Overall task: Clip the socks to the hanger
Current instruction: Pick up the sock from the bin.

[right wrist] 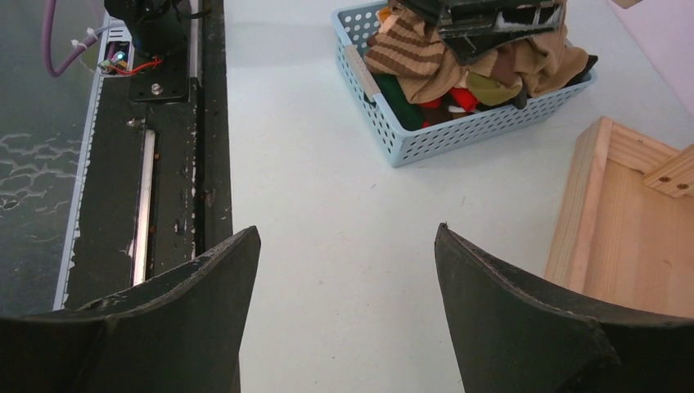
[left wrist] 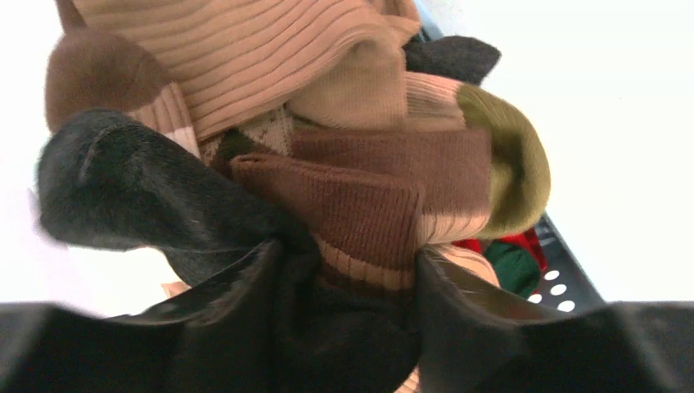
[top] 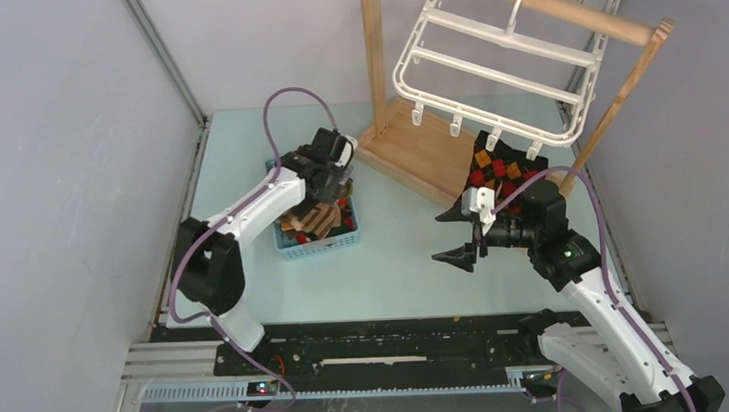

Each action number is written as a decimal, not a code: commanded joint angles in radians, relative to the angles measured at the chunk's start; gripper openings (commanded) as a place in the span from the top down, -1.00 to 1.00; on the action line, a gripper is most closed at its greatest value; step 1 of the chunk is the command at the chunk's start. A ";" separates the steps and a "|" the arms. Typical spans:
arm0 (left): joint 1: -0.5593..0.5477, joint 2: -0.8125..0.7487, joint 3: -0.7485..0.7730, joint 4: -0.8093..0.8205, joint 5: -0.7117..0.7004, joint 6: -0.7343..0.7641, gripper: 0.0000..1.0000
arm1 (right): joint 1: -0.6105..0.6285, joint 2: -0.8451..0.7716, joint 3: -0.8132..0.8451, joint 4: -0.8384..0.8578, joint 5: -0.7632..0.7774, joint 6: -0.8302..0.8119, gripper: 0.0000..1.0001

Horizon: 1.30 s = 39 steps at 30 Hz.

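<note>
**Left pincer in the sock basket, right pincer open over the worktop**

The left pincer [left wrist: 348,254] is pushed down into the heap of socks [right wrist: 458,57]. Its two fingers stand apart and a brown striped sock [left wrist: 360,196] fills the gap between them. I cannot tell whether they press on it or only lie around it. A black sock [left wrist: 139,188] lies against the left finger, and a sock with an olive toe [left wrist: 515,164] is just beside the brown one. The heap sits in a small blue basket [right wrist: 425,143] on the pale worktop [right wrist: 327,164]. A pale strip on the basket's rim is too small to read.

The right pincer [right wrist: 345,232] hangs above the bare worktop, wide open, with nothing between its fingers. The flat base [right wrist: 622,229] of the wooden stand [top: 556,7] is near it.

The white hanger [top: 498,61] hangs tilted by its hook on the round rail of the stand. One argyle sock [top: 500,170], black with red and orange diamonds, hangs from the clips on its lower edge, just behind the right arm.
</note>
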 commanded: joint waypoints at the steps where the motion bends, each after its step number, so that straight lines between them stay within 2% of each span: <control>1: 0.056 0.043 -0.007 0.021 0.023 0.005 0.22 | -0.003 -0.029 -0.004 0.009 0.003 0.009 -0.73; 6: 0.143 -0.030 0.046 0.005 0.098 0.043 0.65 | -0.017 -0.049 -0.004 -0.006 0.000 0.014 -0.73; 10: 0.220 -0.081 0.149 -0.031 0.194 0.037 0.81 | -0.027 -0.060 -0.005 -0.002 0.000 0.019 -0.73; 16: 0.283 -0.130 0.251 -0.040 0.309 0.000 0.84 | -0.043 -0.076 -0.007 -0.006 -0.002 0.027 -0.73; 24: 0.291 -0.121 0.301 -0.093 0.326 -0.019 0.85 | -0.052 -0.088 -0.009 -0.022 -0.002 0.023 -0.73; 30: 0.291 -0.139 0.211 -0.103 0.314 -0.039 0.84 | -0.058 -0.092 -0.010 -0.026 -0.003 0.021 -0.73; 35: 0.276 -0.107 0.072 -0.083 0.458 -0.108 0.79 | -0.060 -0.090 -0.018 -0.021 -0.004 0.024 -0.73; 39: 0.259 -0.053 -0.042 -0.084 0.474 -0.142 0.74 | -0.060 -0.092 -0.018 -0.022 -0.006 0.021 -0.73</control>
